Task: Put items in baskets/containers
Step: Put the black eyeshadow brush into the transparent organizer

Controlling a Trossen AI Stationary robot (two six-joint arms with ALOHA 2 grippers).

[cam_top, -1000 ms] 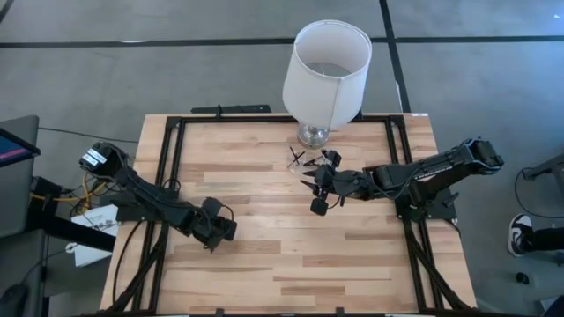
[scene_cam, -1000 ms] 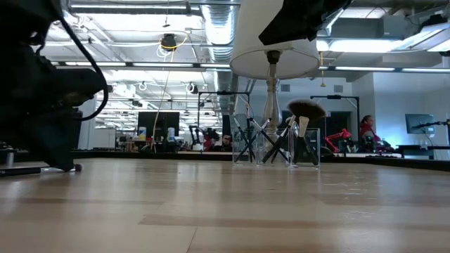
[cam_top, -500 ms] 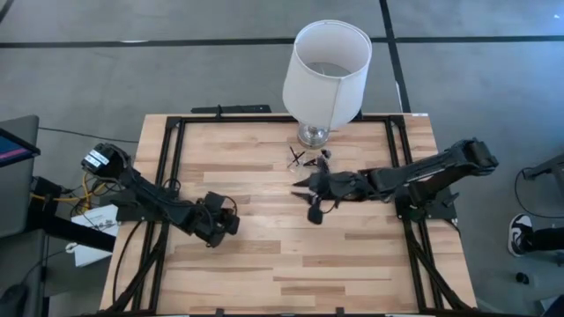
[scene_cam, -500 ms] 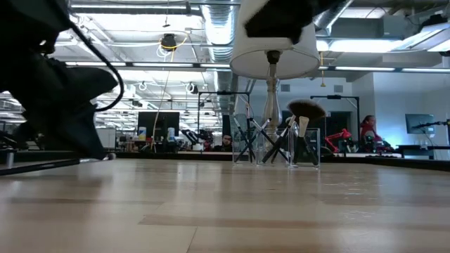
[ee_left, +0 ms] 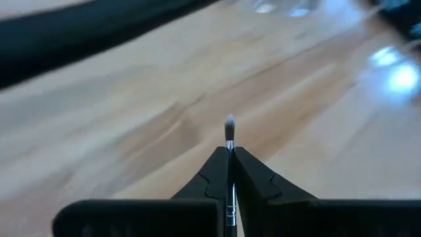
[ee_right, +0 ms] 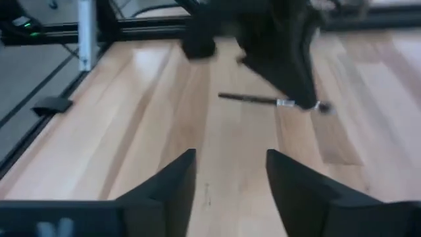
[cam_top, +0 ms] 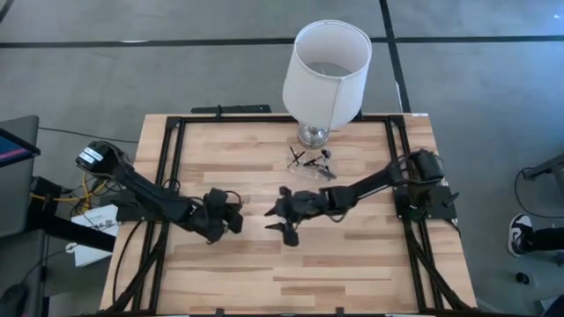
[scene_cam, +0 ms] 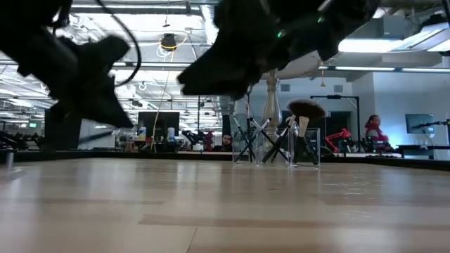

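Two grippers are meeting over the middle of the worktop; the left gripper is pinching one slim makeup brush by its handle, fingers clenched tight on it, the small bristle tip sticking out ahead; the right gripper is facing it with fingers spread and nothing between them, seemingly lining up to take the brush across, since the clear tray is sitting on the right arm's side, by the lamp; that tray is already carrying several brushes standing crossed, a fan-headed brush among them, leaning on its walls; I am reading no brand, label or lettering anywhere on the brushes, tray or lamp.
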